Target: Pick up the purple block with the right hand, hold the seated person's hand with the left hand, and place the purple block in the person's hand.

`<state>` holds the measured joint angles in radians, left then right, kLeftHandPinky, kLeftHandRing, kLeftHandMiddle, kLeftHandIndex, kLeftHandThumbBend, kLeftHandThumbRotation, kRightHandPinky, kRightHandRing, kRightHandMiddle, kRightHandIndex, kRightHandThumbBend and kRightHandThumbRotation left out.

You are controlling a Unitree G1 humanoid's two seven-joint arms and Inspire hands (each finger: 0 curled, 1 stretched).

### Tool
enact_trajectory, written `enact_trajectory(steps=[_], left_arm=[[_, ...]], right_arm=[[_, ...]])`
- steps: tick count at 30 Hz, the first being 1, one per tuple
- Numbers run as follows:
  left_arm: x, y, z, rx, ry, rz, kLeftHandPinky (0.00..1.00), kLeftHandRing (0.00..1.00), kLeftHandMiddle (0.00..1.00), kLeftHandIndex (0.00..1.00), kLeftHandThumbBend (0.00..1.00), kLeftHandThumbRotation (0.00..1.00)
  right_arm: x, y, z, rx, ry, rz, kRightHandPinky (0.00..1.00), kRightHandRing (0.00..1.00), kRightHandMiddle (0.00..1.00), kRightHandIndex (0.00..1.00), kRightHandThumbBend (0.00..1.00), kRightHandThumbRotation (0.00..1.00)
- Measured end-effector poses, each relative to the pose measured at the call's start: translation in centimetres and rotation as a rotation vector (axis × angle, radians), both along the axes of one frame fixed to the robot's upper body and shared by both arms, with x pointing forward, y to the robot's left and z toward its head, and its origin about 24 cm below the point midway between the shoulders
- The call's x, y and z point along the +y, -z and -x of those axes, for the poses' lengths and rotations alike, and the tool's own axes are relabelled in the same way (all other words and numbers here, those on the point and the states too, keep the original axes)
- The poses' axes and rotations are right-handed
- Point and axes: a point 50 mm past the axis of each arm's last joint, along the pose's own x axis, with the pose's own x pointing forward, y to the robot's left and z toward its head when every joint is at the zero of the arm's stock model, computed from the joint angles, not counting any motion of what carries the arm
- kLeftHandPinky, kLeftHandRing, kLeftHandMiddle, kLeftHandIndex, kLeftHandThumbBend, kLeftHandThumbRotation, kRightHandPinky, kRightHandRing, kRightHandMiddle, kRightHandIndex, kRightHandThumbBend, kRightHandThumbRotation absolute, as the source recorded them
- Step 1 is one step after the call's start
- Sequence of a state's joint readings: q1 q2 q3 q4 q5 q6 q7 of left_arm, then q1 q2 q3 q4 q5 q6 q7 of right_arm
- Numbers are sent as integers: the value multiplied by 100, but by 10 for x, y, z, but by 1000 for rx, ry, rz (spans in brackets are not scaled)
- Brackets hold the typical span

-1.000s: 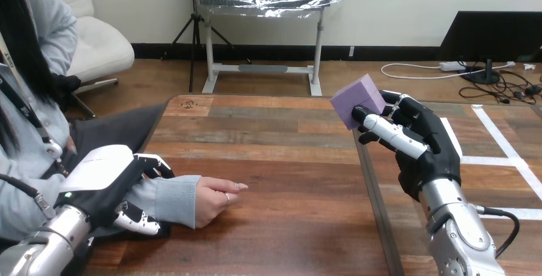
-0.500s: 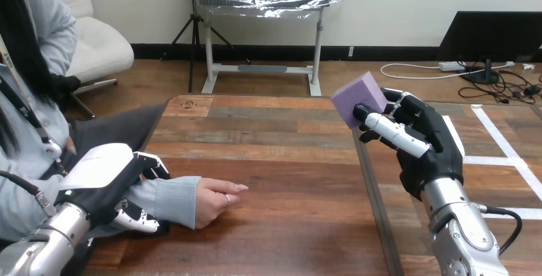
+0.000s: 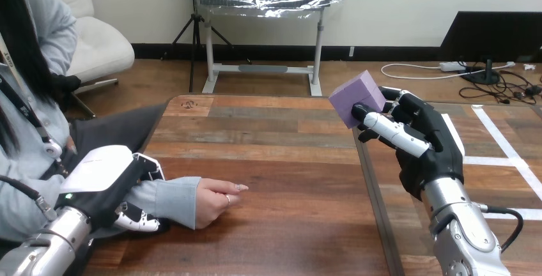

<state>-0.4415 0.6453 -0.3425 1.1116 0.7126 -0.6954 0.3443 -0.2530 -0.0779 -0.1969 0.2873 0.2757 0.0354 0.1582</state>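
step: carry | my right hand [image 3: 423, 143] clasps purple block [image 3: 355, 97] above table [image 3: 287, 161], well apart from person's hand [image 3: 214, 200] | my left hand [image 3: 105, 183] curls round their forearm [image 3: 171, 198] | next: I likely bring block over; their palm looks turned down

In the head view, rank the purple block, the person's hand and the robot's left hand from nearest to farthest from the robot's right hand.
Ranked from the right hand:
1. purple block: held in that hand's fingers, at the view's right.
2. person's hand: resting on the table, left of centre.
3. left hand: farthest left, curled round the person's forearm.
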Motion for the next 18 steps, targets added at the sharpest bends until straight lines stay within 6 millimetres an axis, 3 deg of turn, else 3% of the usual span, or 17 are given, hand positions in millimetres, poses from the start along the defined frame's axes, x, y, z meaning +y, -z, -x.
enact_trajectory(steps=[18], left_arm=[[0, 2, 2, -18, -2, 15, 20, 25, 32, 30, 86, 0]], right_arm=[[1, 6, 4, 19, -13, 13, 34, 41, 50, 49, 63, 0]])
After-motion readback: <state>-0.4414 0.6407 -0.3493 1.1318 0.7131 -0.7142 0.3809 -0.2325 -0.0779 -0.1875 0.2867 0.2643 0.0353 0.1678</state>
